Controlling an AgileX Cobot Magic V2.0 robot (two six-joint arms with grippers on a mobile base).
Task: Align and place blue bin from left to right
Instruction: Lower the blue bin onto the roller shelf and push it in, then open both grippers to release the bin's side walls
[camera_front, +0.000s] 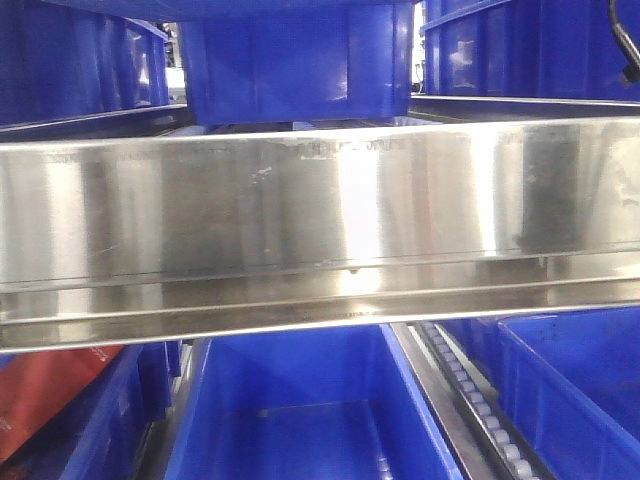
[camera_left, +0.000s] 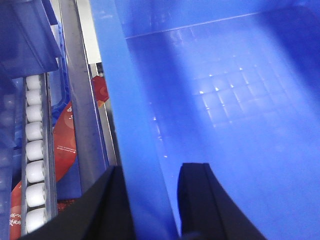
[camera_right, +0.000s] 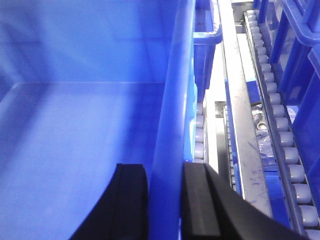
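Fingers (camera_left: 202, 200) of the left hand (camera_left: 150, 207) pinch the left wall of the blue bin (camera_left: 240, 100). One black pad is outside and the other inside, both pressed against the plastic. The right hand (camera_right: 165, 202) grips the opposite wall the same way, set narrow, with a finger tight on each face of the rim. The bin sits open-topped on the upper level of the shelf, on grey rollers (camera_right: 199, 135) that show under its right side.

Just beside its left wall runs the left rail (camera_left: 82, 100) of bare steel. Beyond that lie a red packet (camera_left: 65, 145) and a line of white rollers (camera_left: 34, 150). On the right, the right rail (camera_right: 235, 100) and a long roller track (camera_right: 285, 150) lie between the bin and the neighbouring bins (camera_right: 300, 30), which are also blue.

In the front view a broad steel beam (camera_front: 320, 220) crosses the whole frame below the bin. The upper bins (camera_front: 290, 60) stand on the level above and behind the beam.
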